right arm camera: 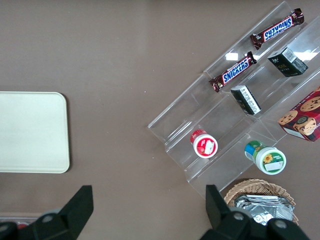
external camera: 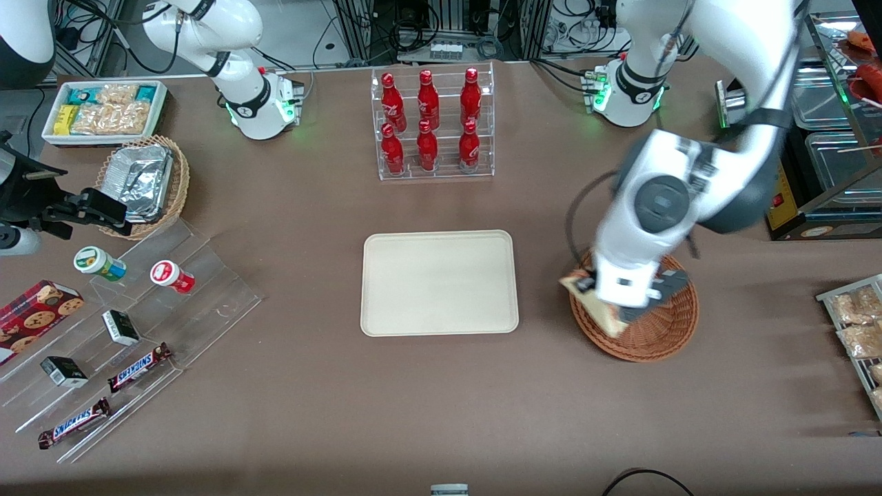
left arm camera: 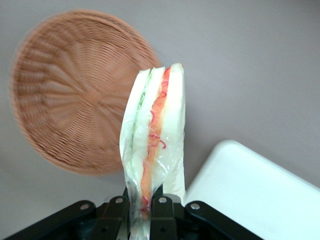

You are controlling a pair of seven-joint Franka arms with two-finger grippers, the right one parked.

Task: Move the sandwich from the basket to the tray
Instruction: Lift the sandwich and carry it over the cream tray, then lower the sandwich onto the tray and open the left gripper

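Note:
My left gripper (external camera: pixel 615 308) hangs high above the reddish-brown wicker basket (external camera: pixel 661 337), over the rim nearest the tray. It is shut on the sandwich (external camera: pixel 586 292), a plastic-wrapped wedge of white bread with red and green filling. In the left wrist view the two black fingers (left arm camera: pixel 162 212) pinch the sandwich (left arm camera: pixel 155 130) by its lower edge, and it stands up from the gripper (left arm camera: pixel 142 210). Below it lie the empty basket (left arm camera: pixel 70 90) and a corner of the cream-white tray (left arm camera: pixel 260 200). The tray (external camera: pixel 439 282) lies flat and empty at the table's middle, beside the basket toward the parked arm's end.
A clear rack of red bottles (external camera: pixel 433 124) stands farther from the front camera than the tray. Toward the parked arm's end are a tan basket with a foil container (external camera: pixel 141 182), a white bin of snacks (external camera: pixel 103 110) and a clear stepped stand with snacks (external camera: pixel 131 344). Wire racks of snacks (external camera: pixel 854 324) sit at the working arm's end.

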